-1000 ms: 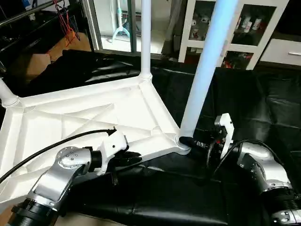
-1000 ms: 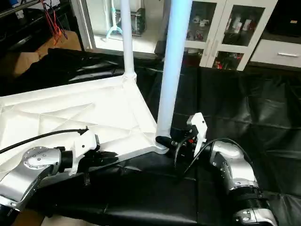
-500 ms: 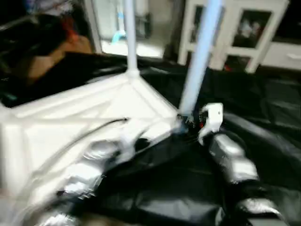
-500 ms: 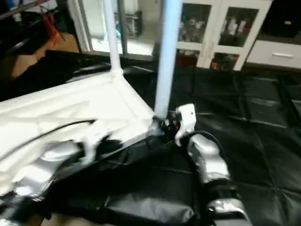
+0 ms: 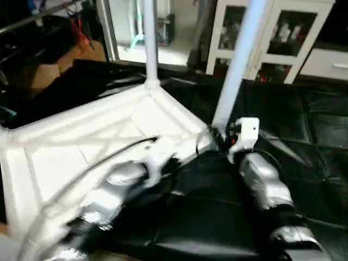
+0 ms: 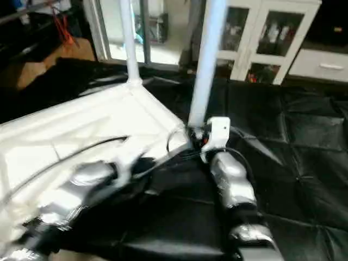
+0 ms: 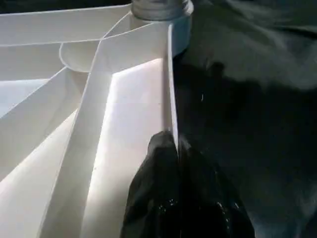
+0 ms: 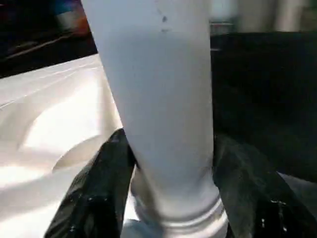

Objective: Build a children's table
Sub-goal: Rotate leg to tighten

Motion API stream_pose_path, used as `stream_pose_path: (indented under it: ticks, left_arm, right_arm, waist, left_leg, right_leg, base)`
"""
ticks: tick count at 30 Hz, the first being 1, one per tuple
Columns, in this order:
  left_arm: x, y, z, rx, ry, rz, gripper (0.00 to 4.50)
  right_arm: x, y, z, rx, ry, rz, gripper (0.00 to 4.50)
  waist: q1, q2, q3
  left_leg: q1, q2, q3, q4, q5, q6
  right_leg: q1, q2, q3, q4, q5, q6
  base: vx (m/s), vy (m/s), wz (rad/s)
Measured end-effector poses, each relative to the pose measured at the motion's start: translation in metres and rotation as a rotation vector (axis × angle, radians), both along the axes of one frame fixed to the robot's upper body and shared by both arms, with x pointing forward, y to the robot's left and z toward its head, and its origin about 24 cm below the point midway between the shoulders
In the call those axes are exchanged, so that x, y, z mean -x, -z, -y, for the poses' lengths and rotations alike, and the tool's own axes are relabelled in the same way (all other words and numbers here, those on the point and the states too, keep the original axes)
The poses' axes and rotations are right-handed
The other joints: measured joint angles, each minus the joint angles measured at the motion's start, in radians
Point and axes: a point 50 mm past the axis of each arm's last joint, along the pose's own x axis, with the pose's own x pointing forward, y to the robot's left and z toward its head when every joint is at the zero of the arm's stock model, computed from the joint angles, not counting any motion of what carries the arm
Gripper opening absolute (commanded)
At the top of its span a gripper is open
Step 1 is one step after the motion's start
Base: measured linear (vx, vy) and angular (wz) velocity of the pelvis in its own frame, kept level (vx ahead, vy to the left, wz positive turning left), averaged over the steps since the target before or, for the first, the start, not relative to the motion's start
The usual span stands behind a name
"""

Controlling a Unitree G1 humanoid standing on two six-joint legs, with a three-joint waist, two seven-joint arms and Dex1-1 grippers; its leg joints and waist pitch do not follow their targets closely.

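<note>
The children's table lies upside down: its white ribbed tabletop (image 5: 81, 141) rests on a black mat. One white leg (image 5: 148, 43) stands in the far corner socket. A second leg (image 5: 239, 60) rises, leaning slightly, from the near right corner socket (image 7: 161, 10). My right gripper (image 8: 169, 144) is shut on this leg just above its base, one black finger (image 8: 106, 173) on each side; it also shows in the head view as the right gripper (image 5: 218, 139). My left gripper (image 7: 173, 148) is shut on the tabletop's thin near rim, a little way from that corner.
The black padded mat (image 5: 304, 136) covers the floor around the tabletop. A white glass-fronted cabinet (image 5: 293, 38) stands at the back right and a glass door (image 5: 125, 27) behind the far leg. A black cable (image 5: 109, 155) runs from my left arm across the tabletop.
The table and both arms have shifted and blurred. Both grippers keep their holds, the right on the leg base and the left on the rim.
</note>
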Motion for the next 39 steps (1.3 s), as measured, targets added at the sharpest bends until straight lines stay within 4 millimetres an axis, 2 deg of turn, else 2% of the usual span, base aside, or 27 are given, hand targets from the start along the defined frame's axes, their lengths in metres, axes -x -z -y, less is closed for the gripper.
stream_pose_path:
  ticks: [4, 6, 10, 11, 16, 17, 22, 25, 28, 31, 34, 37, 39]
  left_arm:
    - [0.011, -0.006, -0.021, 0.027, 0.095, -0.013, 0.00]
    - [0.018, -0.005, -0.030, 0.042, 0.128, -0.040, 0.00]
    - [0.029, -0.006, -0.041, 0.055, 0.194, -0.078, 0.00]
    - [0.030, -0.006, -0.041, 0.058, 0.202, -0.080, 0.00]
    - [0.030, -0.007, -0.042, 0.061, 0.212, -0.079, 0.00]
    - [0.030, -0.007, -0.042, 0.061, 0.212, -0.080, 0.00]
    - [0.028, -0.008, -0.042, 0.060, 0.208, -0.076, 0.00]
    - [0.023, -0.008, -0.042, 0.047, 0.172, -0.064, 0.00]
    - [0.010, -0.007, -0.033, 0.018, 0.086, -0.038, 0.00]
    - [-0.009, -0.004, -0.005, 0.029, -0.062, -0.041, 0.00]
    - [-0.017, -0.001, 0.025, 0.062, -0.145, -0.077, 0.00]
    - [-0.020, 0.000, 0.049, 0.083, -0.196, -0.111, 0.00]
    - [-0.018, 0.001, 0.063, 0.096, -0.202, -0.136, 0.00]
  right_arm:
    - [0.010, -0.005, 0.014, -0.016, -0.226, 0.029, 3.10]
    - [0.018, -0.008, 0.021, 0.003, -0.338, 0.027, 3.34]
    - [0.033, -0.009, 0.028, -0.027, -0.502, 0.001, 3.34]
    - [0.035, -0.008, 0.028, -0.041, -0.518, -0.004, 3.11]
    - [0.036, -0.009, 0.028, -0.065, -0.550, -0.017, 2.94]
    - [0.036, -0.009, 0.028, -0.066, -0.550, -0.018, 2.75]
    - [0.036, -0.009, 0.026, -0.060, -0.537, -0.008, 2.65]
    - [0.030, -0.007, 0.019, -0.044, -0.453, 0.011, 2.59]
    - [0.014, -0.006, 0.008, -0.032, -0.279, -0.003, 2.45]
    - [-0.001, -0.001, 0.002, -0.063, -0.002, -0.050, 2.34]
    - [-0.008, 0.002, -0.002, -0.116, 0.205, -0.104, 2.23]
    - [-0.012, 0.004, -0.004, -0.182, 0.380, -0.164, 2.20]
    - [-0.014, 0.004, -0.010, -0.211, 0.436, -0.181, 2.20]
  waist:
    - [0.001, 0.007, 0.003]
    - [0.006, 0.008, 0.004]
    - [0.020, 0.008, 0.009]
    - [0.023, 0.008, 0.011]
    - [0.023, 0.009, 0.012]
    - [0.023, 0.009, 0.012]
    - [0.021, 0.009, 0.012]
    - [0.015, 0.009, 0.012]
    - [0.010, 0.008, 0.012]
    - [0.016, 0.007, 0.013]
    - [0.025, 0.001, 0.012]
    - [0.027, -0.007, 0.007]
    - [0.027, -0.007, 0.002]
  left_leg:
    - [-0.016, 0.001, 0.002, 0.002, 0.003, 0.006]
    - [-0.018, 0.001, 0.002, 0.002, 0.001, 0.008]
    - [-0.021, 0.003, 0.002, 0.005, 0.001, 0.009]
    - [-0.021, 0.004, 0.003, 0.006, 0.001, 0.009]
    - [-0.021, 0.006, 0.004, 0.012, 0.001, 0.009]
    - [-0.021, 0.006, 0.004, 0.012, 0.001, 0.009]
    - [-0.021, 0.006, 0.004, 0.014, 0.001, 0.009]
    - [-0.019, 0.007, 0.004, 0.018, 0.001, 0.009]
    - [-0.016, 0.008, 0.004, 0.021, 0.000, 0.002]
    - [-0.007, 0.008, 0.006, 0.021, 0.001, -0.001]
    - [0.002, 0.006, 0.006, 0.020, 0.001, -0.001]
    - [0.002, 0.004, 0.006, 0.019, 0.001, -0.001]
    - [0.002, 0.004, 0.006, 0.018, 0.001, -0.001]
  right_leg:
    - [-0.016, 0.001, 0.001, 0.003, 0.001, -0.001]
    - [-0.017, 0.001, 0.000, 0.003, 0.000, -0.001]
    - [-0.021, 0.002, 0.000, 0.004, 0.000, -0.002]
    - [-0.021, 0.002, 0.001, 0.004, 0.000, -0.002]
    - [-0.021, 0.003, 0.002, 0.008, 0.000, -0.003]
    - [-0.021, 0.003, 0.002, 0.009, 0.000, -0.003]
    - [-0.021, 0.003, 0.003, 0.010, 0.001, -0.003]
    - [-0.021, 0.004, 0.003, 0.015, 0.001, -0.003]
    - [-0.019, 0.004, 0.004, 0.021, 0.001, -0.005]
    - [-0.012, 0.002, 0.003, 0.021, 0.003, -0.008]
    - [-0.007, 0.000, 0.004, 0.019, 0.002, -0.006]
    - [-0.006, -0.001, 0.004, 0.016, 0.002, -0.006]
    - [-0.004, -0.001, 0.003, 0.014, 0.002, -0.005]
  base:
    - [0.000, 0.000, 0.00]
    - [0.000, 0.000, 0.00]
    - [0.000, 0.000, 0.00]
    - [0.000, 0.000, 0.00]
    - [0.000, 0.000, 0.00]
    - [0.000, 0.000, 0.00]
    - [0.000, 0.000, 0.00]
    - [0.000, 0.000, 0.00]
    - [0.000, 0.000, 0.00]
    - [-0.052, 0.001, 0.03]
    - [-0.038, 0.005, 0.03]
    - [0.000, 0.000, 0.00]
    - [0.000, 0.000, 0.00]
